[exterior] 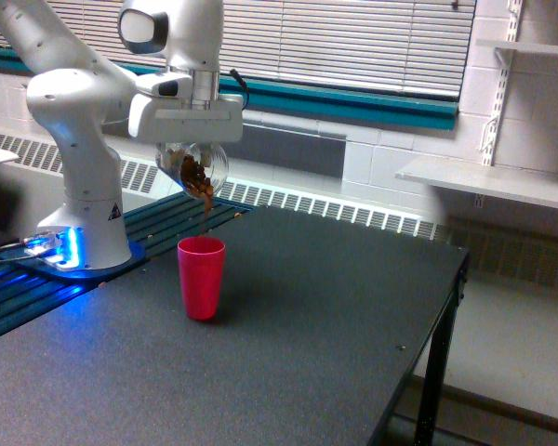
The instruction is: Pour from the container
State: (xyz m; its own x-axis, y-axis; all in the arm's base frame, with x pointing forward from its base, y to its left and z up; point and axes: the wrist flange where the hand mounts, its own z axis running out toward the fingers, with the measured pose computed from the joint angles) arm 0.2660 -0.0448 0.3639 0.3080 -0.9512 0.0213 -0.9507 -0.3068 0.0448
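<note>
The container [194, 167], a small clear glass mug with brown granular stuff inside, hangs tilted under my gripper [188, 149], which is shut on it. A thin brown stream [205, 216] falls from the mug's lower lip. Directly below stands an upright red cup [201, 277] on the dark table [307, 344]; the stream reaches down to its open mouth. The gripper's fingers are mostly hidden behind the white hand and the glass.
The arm's white base [84, 218] stands at the exterior view's left on a slatted blue-lit platform [37, 279]. A radiator grille and window blinds run along the back wall. The table's edge [451, 279] drops off at the exterior view's right, near white shelves [488, 177].
</note>
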